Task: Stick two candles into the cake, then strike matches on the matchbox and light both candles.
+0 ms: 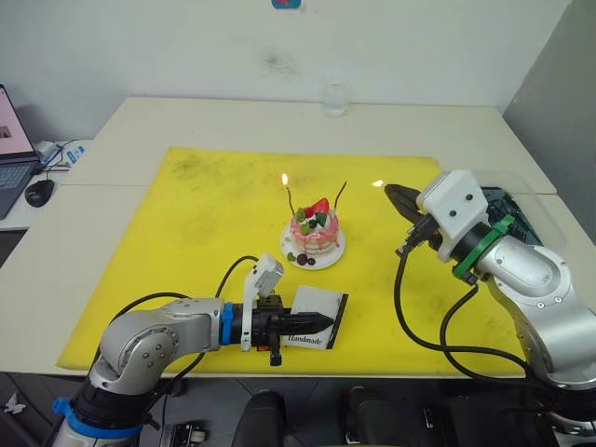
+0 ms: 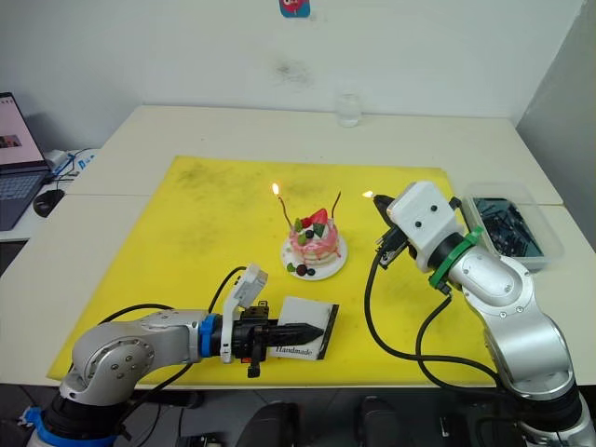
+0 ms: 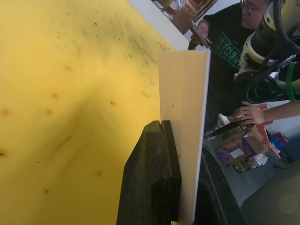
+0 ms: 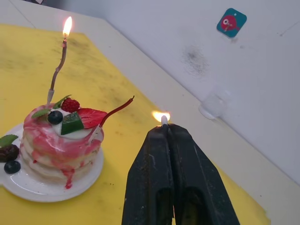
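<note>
Right gripper [image 4: 165,125] jaws clenched on a short burning match [image 4: 163,120], light and brittle, beside the unlit thin reddish candle [image 4: 117,108] in the pink-and-white cake [image 4: 63,140] mid-bench; left gripper [image 1: 321,320] jaws grasp the flat white matchbox [image 1: 315,315].

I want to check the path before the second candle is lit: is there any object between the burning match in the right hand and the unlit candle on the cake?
Nothing visible stands between them. The right hand holds the burning match beside the cake, and only open air over the yellow mat separates its flame from the unlit candle.
</note>
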You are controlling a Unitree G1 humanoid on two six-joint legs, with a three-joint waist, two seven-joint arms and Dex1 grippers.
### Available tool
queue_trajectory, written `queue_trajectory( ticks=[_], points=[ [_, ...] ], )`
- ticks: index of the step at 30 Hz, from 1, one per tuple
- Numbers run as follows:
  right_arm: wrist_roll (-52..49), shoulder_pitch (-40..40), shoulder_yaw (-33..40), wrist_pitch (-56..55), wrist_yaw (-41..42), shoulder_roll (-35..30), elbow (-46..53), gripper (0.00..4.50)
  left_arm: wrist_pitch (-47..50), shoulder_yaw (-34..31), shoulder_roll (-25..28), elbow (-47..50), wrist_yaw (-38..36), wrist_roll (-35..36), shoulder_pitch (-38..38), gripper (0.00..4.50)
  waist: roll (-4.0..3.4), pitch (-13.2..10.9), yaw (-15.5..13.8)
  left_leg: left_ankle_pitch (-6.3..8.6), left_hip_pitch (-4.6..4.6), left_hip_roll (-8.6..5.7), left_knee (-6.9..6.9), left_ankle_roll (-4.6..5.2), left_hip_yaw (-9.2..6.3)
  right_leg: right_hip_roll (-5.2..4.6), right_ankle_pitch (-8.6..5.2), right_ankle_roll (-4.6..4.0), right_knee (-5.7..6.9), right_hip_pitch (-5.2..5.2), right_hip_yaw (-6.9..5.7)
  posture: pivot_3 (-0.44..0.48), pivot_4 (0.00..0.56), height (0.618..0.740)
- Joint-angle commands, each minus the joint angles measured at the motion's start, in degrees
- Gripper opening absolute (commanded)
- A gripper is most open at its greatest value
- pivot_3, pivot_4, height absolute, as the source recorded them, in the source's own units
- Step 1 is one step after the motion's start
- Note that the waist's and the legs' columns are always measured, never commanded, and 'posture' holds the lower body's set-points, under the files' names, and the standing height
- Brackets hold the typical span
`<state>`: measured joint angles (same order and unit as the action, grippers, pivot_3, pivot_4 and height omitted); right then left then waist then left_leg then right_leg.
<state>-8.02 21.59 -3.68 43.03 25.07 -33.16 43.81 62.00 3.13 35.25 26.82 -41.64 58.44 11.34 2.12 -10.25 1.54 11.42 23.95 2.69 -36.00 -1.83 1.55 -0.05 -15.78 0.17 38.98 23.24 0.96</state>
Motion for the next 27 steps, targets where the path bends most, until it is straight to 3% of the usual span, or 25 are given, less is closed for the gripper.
queue_trajectory(
  ticks=[1,11,27],
  points=[
    [0.7,4.3,-1.2,-1.4,0.5,0.1,-1.4,0.02,-0.6,-1.5,0.8,2.2,-0.1,0.6,-0.5,0.00,0.00,0.0,0.1,0.00,0.00,0.00,0.00,0.00,0.00,0.00,0.00,0.00,0.00,0.00,0.00,0.000,0.150,0.740],
    [5.3,9.2,-8.4,-7.1,1.0,2.0,-10.4,0.02,-1.4,-1.1,-0.1,1.9,0.7,0.1,0.3,0.00,0.00,0.0,0.1,0.00,0.02,0.00,0.02,0.00,-0.01,0.01,-0.01,-0.02,-0.01,0.00,-0.01,0.000,0.150,0.740],
    [10.3,8.9,-9.7,-14.3,0.6,5.4,-17.9,0.02,-1.8,-0.5,-0.9,2.2,1.3,0.2,0.4,0.00,0.00,0.0,0.1,0.00,0.00,0.01,0.02,0.00,-0.02,0.01,0.00,-0.02,0.00,0.00,-0.02,0.000,0.150,0.740]
  ],
)
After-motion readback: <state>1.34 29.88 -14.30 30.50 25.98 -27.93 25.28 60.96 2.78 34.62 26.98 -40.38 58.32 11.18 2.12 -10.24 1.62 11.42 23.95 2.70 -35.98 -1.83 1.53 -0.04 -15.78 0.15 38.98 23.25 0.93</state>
